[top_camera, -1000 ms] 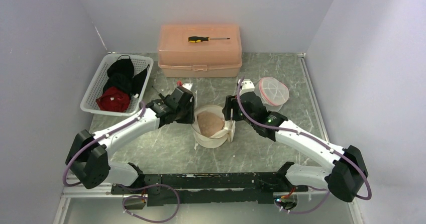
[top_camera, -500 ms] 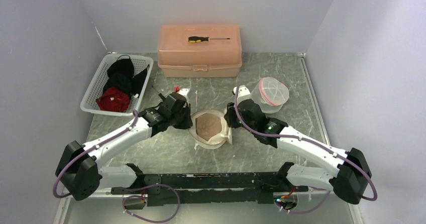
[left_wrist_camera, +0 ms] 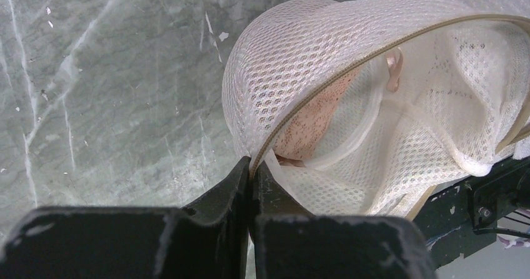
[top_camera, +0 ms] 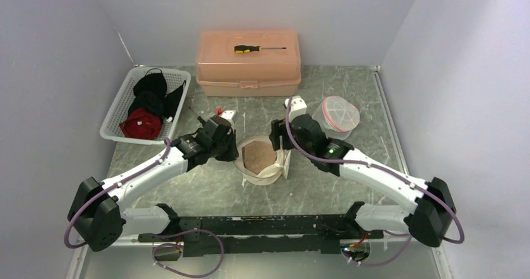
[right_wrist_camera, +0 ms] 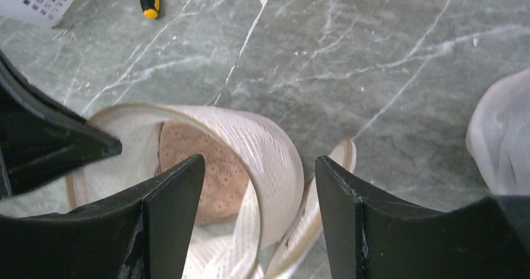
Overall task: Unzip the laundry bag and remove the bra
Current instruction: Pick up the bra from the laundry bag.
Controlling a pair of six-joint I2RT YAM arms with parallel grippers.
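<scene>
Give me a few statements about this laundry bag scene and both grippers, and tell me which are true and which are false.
1. The left gripper is pinched shut on the rim of the laundry bag. True.
2. The right gripper is clamped on the bra. False: its jaws stand open above the bag and hold nothing.
3. The bra lies inside the laundry bag. True.
4. The screwdriver lies in the basket. False: it lies on the lid of the pink box, away from the basket.
5. The laundry bag is zipped closed. False: its mouth is open and the bra shows through it.
</scene>
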